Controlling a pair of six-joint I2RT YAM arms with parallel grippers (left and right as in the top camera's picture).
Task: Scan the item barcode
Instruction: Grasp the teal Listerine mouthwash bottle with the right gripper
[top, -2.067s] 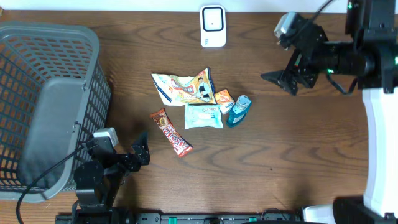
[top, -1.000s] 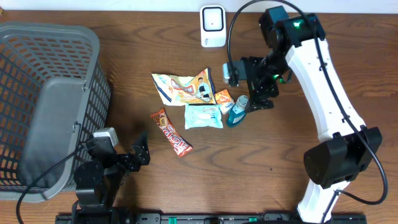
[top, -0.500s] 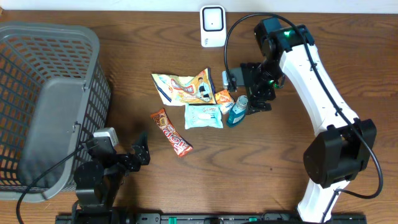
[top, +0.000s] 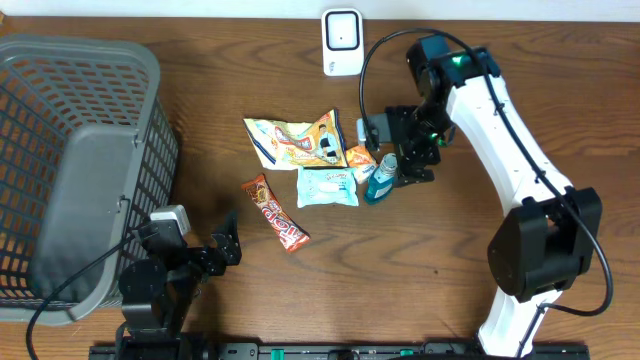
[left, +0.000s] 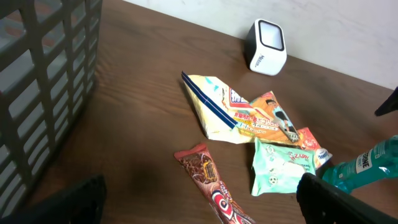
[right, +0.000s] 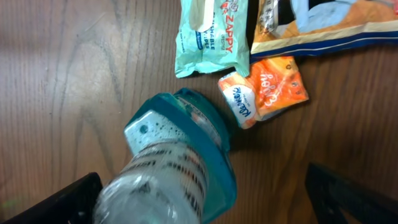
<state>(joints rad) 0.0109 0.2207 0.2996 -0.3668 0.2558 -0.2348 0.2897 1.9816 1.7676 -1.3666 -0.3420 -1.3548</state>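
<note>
Right arm is reaching over the pile in the middle of the surface (top: 470, 300). The right pincer (right: 202, 196) is standing wide open, and in its wrist view the teal bottle (right: 174, 162) is sitting right between the two fingers. It isn't gripping anything, and I can't tell if either finger is actually touching the bottle.

The bottle itself is standing on the surface, its teal end just beside the little orange packet (right: 264, 90) and near the mint green wipes pack (right: 211, 37). The big snack bag (top: 295, 140) is lying just behind those two, and the red candy bar (top: 275, 212) is sitting a bit apart toward the front left.

The white scanner (top: 342, 41) is standing at the back edge, well apart from the bottle.

The left pincer (top: 225, 245) is hanging out down by the front edge next to the grey basket (top: 90, 50), fingers spread wide and holding nothing.
</note>
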